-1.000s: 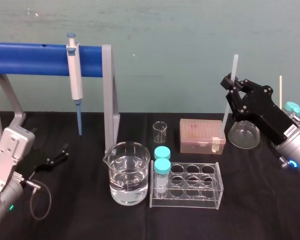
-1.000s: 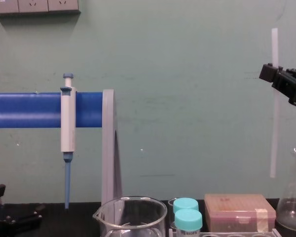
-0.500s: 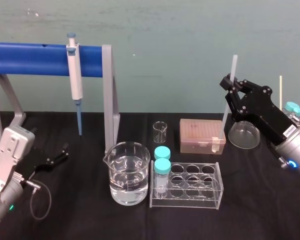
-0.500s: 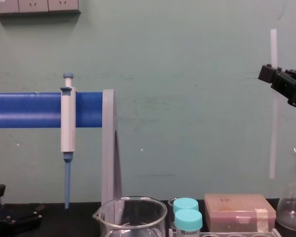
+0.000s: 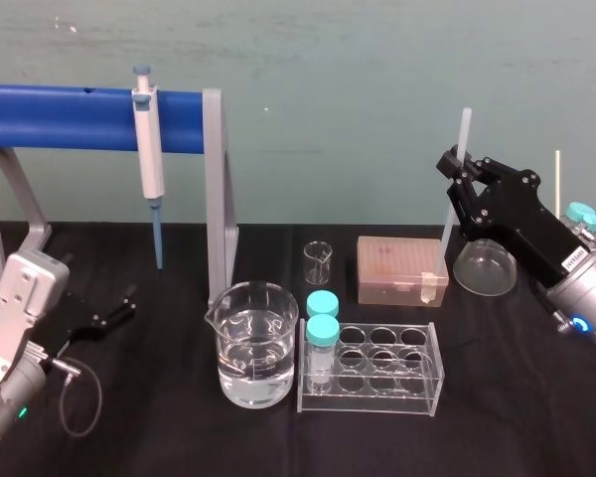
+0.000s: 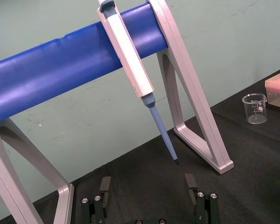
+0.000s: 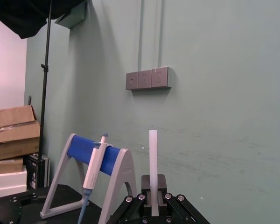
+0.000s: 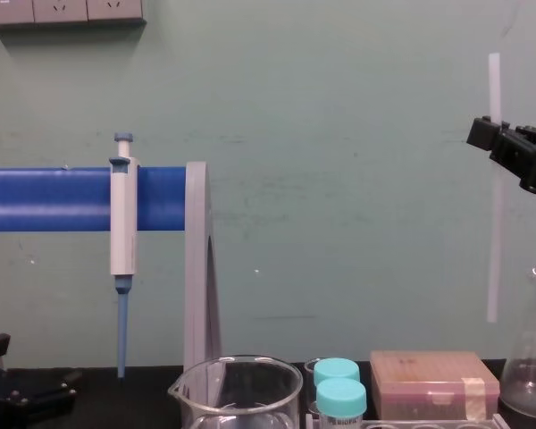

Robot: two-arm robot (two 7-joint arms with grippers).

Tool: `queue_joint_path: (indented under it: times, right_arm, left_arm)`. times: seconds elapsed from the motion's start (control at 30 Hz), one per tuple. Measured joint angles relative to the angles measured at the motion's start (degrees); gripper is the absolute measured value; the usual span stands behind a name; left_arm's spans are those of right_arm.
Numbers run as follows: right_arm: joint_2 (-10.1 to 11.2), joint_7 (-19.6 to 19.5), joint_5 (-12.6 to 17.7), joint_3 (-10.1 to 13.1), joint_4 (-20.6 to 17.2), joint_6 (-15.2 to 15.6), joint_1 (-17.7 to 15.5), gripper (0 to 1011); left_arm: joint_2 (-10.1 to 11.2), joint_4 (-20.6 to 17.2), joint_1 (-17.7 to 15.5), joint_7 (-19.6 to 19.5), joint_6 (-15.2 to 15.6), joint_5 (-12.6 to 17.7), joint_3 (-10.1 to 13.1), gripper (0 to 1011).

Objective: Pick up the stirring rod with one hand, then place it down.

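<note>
The stirring rod [image 5: 465, 129] is a thin translucent white stick held upright in the air at the right, above the right edge of the tip box. My right gripper [image 5: 458, 162] is shut on its upper part, with a short length sticking out above the fingers. In the chest view the stirring rod [image 8: 493, 232] hangs down from the right gripper [image 8: 488, 132], its lower end well above the table. The right wrist view shows the stirring rod [image 7: 153, 158] rising out of the right gripper [image 7: 153, 184]. My left gripper [image 5: 124, 306] rests low at the left, open and empty; its fingers [image 6: 105, 186] stand wide apart.
A white-and-blue pipette [image 5: 149, 149] hangs on the blue-barred stand [image 5: 215, 189]. A beaker of water [image 5: 256, 343], a small beaker [image 5: 318, 260], a tube rack [image 5: 377, 370] with two teal-capped tubes, a pink tip box [image 5: 401, 268] and a conical flask [image 5: 485, 266] stand below.
The right gripper and the rod have drifted a hair to the left. Nothing else has moved.
</note>
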Motion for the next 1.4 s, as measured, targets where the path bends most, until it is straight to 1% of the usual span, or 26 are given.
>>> queue_joint_path:
  times: [0.93, 1.4]
  right_arm:
    - [-0.11, 0.44, 0.06, -0.17, 0.86, -0.32, 0.27, 72]
    - [-0.14, 2.21, 1.62, -0.41, 1.79, -0.98, 0.53, 72]
  left_arm:
    - [0.0, 0.0, 0.0, 0.0, 0.0, 0.0, 0.0, 1000]
    - [0.0, 0.0, 0.0, 0.0, 0.0, 0.0, 0.0, 1000]
